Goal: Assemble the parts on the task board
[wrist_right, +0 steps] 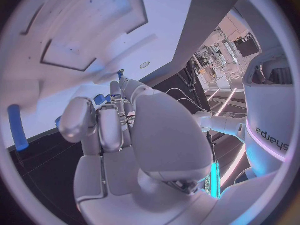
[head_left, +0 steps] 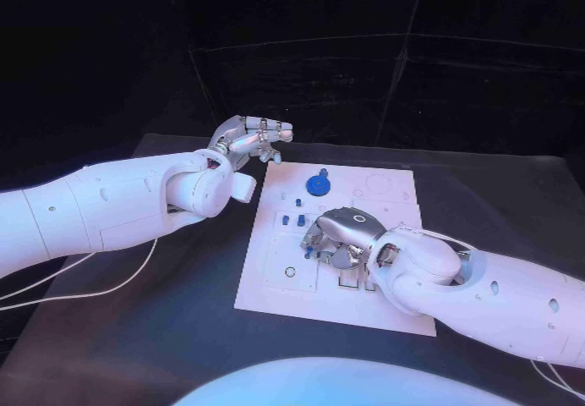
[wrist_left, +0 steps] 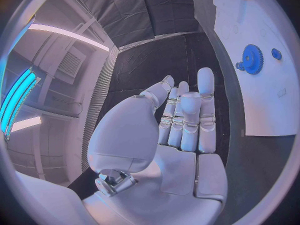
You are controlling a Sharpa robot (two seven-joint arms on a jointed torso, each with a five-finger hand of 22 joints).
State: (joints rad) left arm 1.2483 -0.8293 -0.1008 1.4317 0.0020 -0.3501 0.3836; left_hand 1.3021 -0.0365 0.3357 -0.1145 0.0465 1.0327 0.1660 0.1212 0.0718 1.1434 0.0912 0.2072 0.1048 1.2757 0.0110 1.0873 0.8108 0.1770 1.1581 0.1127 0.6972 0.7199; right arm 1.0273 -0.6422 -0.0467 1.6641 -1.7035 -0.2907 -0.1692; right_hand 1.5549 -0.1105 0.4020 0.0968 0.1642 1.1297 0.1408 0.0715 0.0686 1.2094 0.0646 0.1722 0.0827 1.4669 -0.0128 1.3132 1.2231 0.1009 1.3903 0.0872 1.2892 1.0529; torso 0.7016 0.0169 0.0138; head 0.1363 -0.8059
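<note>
The white task board (head_left: pixel 353 296) lies mid-table. A blue gear (head_left: pixel 319 183) sits near its far edge, with small blue parts (head_left: pixel 292 219) standing closer in. My right hand (head_left: pixel 345 233) reaches down over the board's middle, fingers curled. In the right wrist view that hand (wrist_right: pixel 119 130) pinches a small blue part (wrist_right: pixel 99 99) between fingertips and thumb above the board (wrist_right: pixel 94 30). My left hand (head_left: pixel 250 137) hovers off the board's far left corner. The left wrist view shows the left hand (wrist_left: pixel 181 130) with straight fingers and nothing in it, and the gear (wrist_left: pixel 252 59) off to one side.
A small blue peg sits on the board near the right hand. Thin white cables (head_left: pixel 110 288) trail over the black table (head_left: pixel 159 338) under my left arm. The board has several shallow recesses (wrist_right: pixel 69 50).
</note>
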